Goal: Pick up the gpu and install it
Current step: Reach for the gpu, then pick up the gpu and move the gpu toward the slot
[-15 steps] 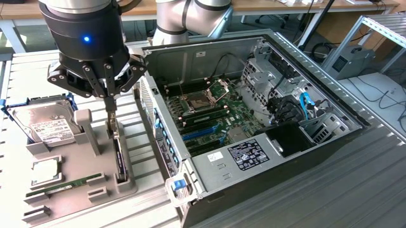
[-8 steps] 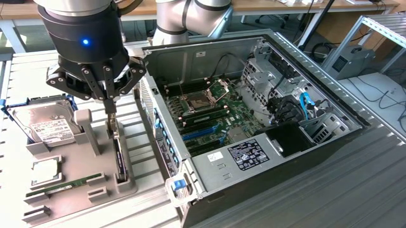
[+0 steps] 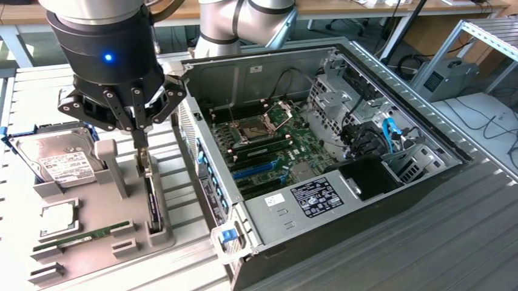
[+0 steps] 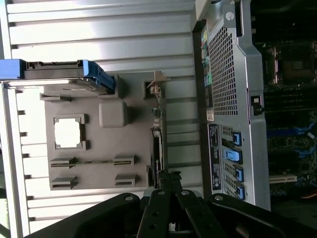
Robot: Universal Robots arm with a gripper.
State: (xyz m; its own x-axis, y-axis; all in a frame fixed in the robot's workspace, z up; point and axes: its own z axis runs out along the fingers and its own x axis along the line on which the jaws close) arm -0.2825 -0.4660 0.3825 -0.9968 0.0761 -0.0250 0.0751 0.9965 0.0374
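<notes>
The gpu [image 3: 151, 200] is a thin black card standing on edge in a slot along the side of the grey holder [image 3: 89, 212] nearest the case. In the wrist view the gpu [image 4: 156, 144] appears edge-on, its silver bracket at the end by the hard drive. My gripper [image 3: 141, 140] hangs over the card, fingers shut together with nothing between them. From the wrist, the gripper [image 4: 168, 174] lines up with the card's end away from the bracket. I cannot tell whether the tips touch the card. The open computer case [image 3: 324, 151] lies beside the holder, blue slots [image 3: 255, 170] on its motherboard.
On the holder [image 4: 99, 144] sit a silver hard drive [image 3: 57, 160] in a blue caddy [image 4: 59, 74], a square chip [image 3: 58, 218] and a green memory stick [image 3: 85, 234]. The case's perforated rear panel [image 4: 223, 74] rises right beside the card. Cables and drive cages crowd the case's far end.
</notes>
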